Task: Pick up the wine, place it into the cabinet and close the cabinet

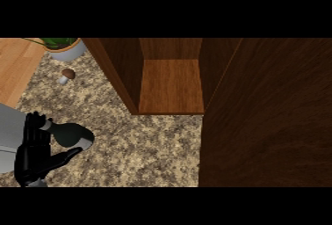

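Speckled counter [142, 145]: wine [73, 134] just right of left hand [32, 154]

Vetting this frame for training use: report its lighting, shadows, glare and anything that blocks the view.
Head view: light is even, with no glare; the cabinet walls are darker than its shelf; the open door fills the right side and blocks whatever lies beyond it; the wine and left hand read dark against the speckled counter.
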`<state>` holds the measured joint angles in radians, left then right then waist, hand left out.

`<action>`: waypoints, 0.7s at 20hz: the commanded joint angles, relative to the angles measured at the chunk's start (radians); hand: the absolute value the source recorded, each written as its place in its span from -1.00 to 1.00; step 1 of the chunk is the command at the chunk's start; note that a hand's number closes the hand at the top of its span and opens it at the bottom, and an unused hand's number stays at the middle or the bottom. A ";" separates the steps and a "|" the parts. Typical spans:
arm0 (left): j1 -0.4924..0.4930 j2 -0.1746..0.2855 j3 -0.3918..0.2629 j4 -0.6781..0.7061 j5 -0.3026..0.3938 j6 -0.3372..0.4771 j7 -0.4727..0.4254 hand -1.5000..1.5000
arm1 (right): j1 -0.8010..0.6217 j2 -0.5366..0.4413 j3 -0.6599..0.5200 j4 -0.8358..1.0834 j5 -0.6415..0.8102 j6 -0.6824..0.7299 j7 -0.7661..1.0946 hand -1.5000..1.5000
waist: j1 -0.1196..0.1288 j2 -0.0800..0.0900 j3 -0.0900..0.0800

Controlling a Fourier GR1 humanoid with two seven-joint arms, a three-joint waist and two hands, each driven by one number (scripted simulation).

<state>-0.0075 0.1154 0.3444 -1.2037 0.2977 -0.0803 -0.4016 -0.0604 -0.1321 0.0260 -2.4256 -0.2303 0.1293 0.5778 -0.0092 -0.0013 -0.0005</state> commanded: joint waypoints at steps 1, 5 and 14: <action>0.004 -0.029 -0.033 0.023 -0.024 0.013 -0.033 -1.00 | -0.034 -0.018 -0.071 -0.054 -0.106 0.002 0.039 -1.00 | 0.008 0.001 0.000; -0.034 0.001 -0.006 0.121 0.002 -0.032 -0.054 -1.00 | 0.017 0.005 -0.001 -0.177 -0.058 -0.020 0.090 -1.00 | 0.002 0.000 0.000; -0.069 -0.037 -0.027 0.259 -0.033 -0.030 -0.199 -1.00 | -0.003 -0.001 -0.036 -0.147 -0.077 -0.009 0.075 -1.00 | 0.001 0.000 0.000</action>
<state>-0.0710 0.1151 0.3356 -0.9951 0.2872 -0.1207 -0.5246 -0.1020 -0.1356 0.0048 -2.4225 -0.2324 0.1300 0.6036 -0.0081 -0.0012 -0.0004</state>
